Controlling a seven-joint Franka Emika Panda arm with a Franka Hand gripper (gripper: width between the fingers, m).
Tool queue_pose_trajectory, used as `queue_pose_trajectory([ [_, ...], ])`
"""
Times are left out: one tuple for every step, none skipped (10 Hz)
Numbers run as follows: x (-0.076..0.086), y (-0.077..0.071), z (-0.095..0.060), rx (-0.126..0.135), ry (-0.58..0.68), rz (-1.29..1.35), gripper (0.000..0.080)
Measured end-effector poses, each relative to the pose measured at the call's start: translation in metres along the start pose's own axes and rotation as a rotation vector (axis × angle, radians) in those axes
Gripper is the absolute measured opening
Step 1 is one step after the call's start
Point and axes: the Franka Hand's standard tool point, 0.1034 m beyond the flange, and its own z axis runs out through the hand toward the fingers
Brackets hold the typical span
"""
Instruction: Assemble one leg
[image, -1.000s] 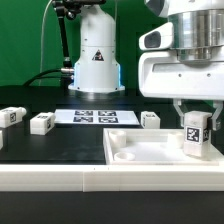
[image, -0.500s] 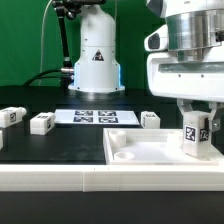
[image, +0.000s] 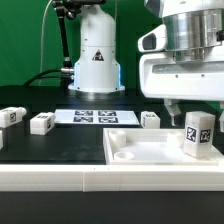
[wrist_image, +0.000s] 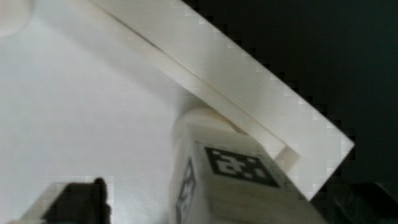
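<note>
Exterior view, lower right of the frame: a wide white tray (image: 150, 152) with a raised rim lies on the black table (image: 60, 142). In it are round white sockets and the leg (image: 198, 135), which stands upright near the tray's corner at the exterior view's right, its black-and-white tag facing the camera. Whether the leg touches the rim there I cannot tell. Outside the tray, a first block (image: 10, 117) and a second block (image: 41, 123) sit near each other at the exterior view's left, and a third block (image: 149, 119) sits just behind the tray's far rim. The marker board (image: 95, 117) lies flat between the second and third blocks, in front of the white robot base (image: 97, 55).

The arm's white housing fills the upper right of the exterior view and is cut off by the frame edges. Only one of the fingers (image: 172, 110) shows clearly, on the side of the leg toward the exterior view's left; the other is hard to make out at the frame's edge. The wrist view is blurred: the leg's tag can be seen but not read, and the fingers are dark shapes cut off at the border.

The gripper (image: 195, 116) is spread wide, one finger on each side of the leg. In the wrist view pale tray floor shows between the leg and the clearer finger. It holds nothing and no contact with the leg can be seen
</note>
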Motion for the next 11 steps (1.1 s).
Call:
queue_pose_trajectory([
  [-0.0012, -0.0001, -0.0005, -0.011, -0.014, -0.135, 0.0645],
  [0.0018, -0.002, -0.0011, -0.009, -0.013, -0.218, 0.0645],
  [0.0037, 0.0002, -0.0003, -0.031, -0.024, -0.385, 0.0648],
  [0.0063, 0.0014, -0.0005, -0.063, -0.039, -0.525, 0.0649],
  [0.0082, 0.0006, -0.0013, -0.092, -0.043, -0.632, 0.0649],
  [0.0069, 0.0005, -0.0011, -0.109, -0.044, -0.69, 0.0649],
  [0.006, 0.0006, -0.0011, -0.122, -0.046, -0.772, 0.0649],
  [0.0061, -0.0007, -0.0017, -0.12, -0.046, -0.805, 0.0649],
  [0.0071, -0.0007, -0.002, -0.118, -0.048, -0.876, 0.0649],
  [0.0073, -0.0003, -0.0018, -0.118, -0.051, -0.913, 0.0649],
  [0.0076, -0.0002, -0.0018, -0.117, -0.053, -0.947, 0.0649],
])
